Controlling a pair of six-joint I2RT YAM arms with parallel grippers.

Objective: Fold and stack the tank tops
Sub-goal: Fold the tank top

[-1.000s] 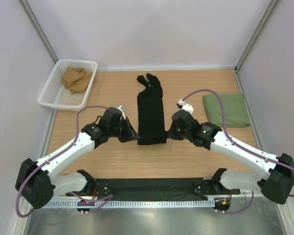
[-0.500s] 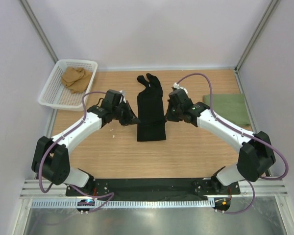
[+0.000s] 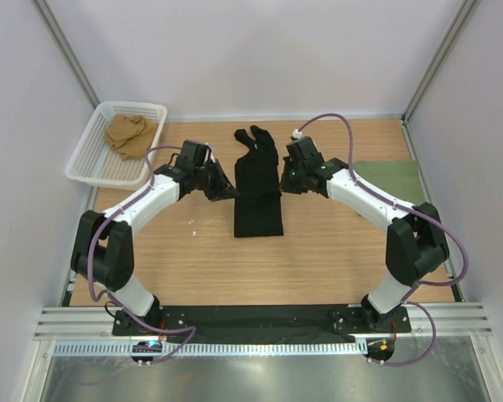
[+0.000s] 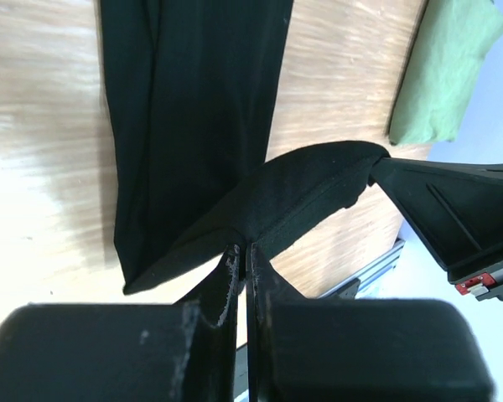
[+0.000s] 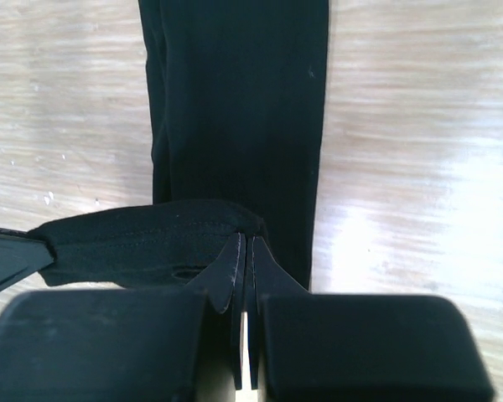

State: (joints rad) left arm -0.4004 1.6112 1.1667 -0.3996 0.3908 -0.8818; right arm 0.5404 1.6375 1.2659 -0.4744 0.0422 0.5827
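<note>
Presently the black tank top [image 3: 258, 213], centred on the worktop [image 3: 335, 251], is pinched at its six-o'clock hem by the left end effector [image 3: 224, 191] and right end effector [image 3: 287, 184]; the halving fold likely needs it laid toward twelve.

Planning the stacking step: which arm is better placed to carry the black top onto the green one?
Likely right: the green top lies on its side, and the right gripper is shut on the black top.
</note>
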